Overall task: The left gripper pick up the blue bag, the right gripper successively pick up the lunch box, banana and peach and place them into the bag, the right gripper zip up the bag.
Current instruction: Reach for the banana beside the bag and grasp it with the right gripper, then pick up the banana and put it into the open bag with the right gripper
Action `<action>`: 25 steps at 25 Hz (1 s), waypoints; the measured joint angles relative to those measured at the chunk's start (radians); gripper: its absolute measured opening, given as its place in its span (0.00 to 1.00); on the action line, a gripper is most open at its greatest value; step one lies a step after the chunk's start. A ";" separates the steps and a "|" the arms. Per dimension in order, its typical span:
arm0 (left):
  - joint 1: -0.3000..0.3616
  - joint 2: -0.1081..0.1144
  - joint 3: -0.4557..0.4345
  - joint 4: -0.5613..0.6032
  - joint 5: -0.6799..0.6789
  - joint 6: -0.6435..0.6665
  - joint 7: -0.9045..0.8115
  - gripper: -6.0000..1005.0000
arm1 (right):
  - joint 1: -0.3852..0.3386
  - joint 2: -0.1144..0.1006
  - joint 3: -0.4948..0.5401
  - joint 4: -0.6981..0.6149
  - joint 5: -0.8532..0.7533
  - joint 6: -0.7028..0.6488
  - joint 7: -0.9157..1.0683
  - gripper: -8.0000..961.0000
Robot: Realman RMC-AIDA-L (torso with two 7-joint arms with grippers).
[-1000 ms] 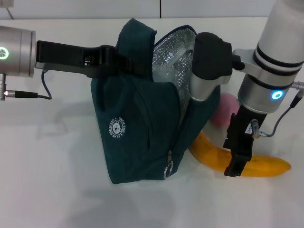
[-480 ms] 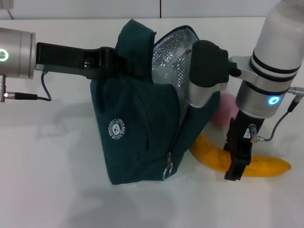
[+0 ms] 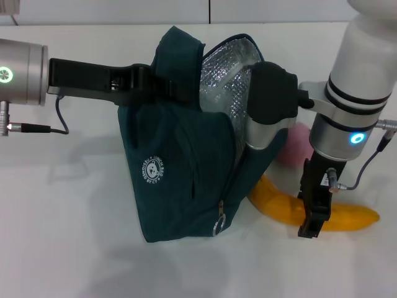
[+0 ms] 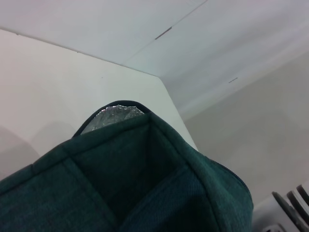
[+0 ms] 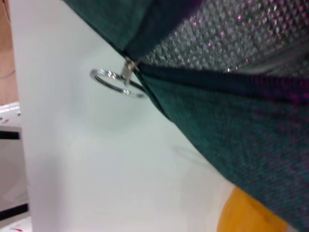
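Observation:
The blue bag [image 3: 180, 161] hangs upright over the table, its mouth open and its silver foil lining [image 3: 223, 74] showing. My left gripper [image 3: 144, 82] is shut on the bag's handle at the top left. The bag's fabric [image 4: 120, 183] fills the lower part of the left wrist view. My right gripper [image 3: 309, 230] points down right over the banana [image 3: 350, 217], which lies on the table to the right of the bag. The pink peach [image 3: 296, 144] sits behind the right arm, beside the bag. The ring zip pull [image 3: 219, 222] hangs low on the bag's front corner. The lunch box is out of view.
The right arm's black elbow [image 3: 273, 93] presses close against the bag's open side. In the right wrist view the zip ring [image 5: 116, 79], the bag's edge [image 5: 231, 125] and a piece of the banana [image 5: 246, 215] show. The white table [image 3: 74, 236] extends around.
The right arm has shifted slightly right and lower, bringing its gripper closer onto the banana. The left gripper and the bag have stayed put.

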State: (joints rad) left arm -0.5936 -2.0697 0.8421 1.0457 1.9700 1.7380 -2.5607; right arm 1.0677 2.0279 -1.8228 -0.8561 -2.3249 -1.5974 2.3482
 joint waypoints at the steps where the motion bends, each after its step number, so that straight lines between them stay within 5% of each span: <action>1: 0.000 0.000 0.000 0.000 0.000 0.000 0.000 0.04 | 0.001 0.000 -0.008 0.003 0.001 0.003 0.002 0.66; 16: 0.003 0.002 0.000 -0.001 -0.001 0.000 0.001 0.04 | 0.018 0.000 -0.012 -0.012 -0.007 -0.010 0.023 0.45; 25: 0.008 0.007 -0.001 -0.001 -0.001 0.001 0.001 0.04 | 0.013 -0.009 0.071 -0.041 -0.024 -0.132 0.028 0.43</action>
State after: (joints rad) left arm -0.5858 -2.0631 0.8415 1.0445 1.9692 1.7392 -2.5593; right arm 1.0806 2.0194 -1.7515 -0.8970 -2.3491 -1.7290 2.3762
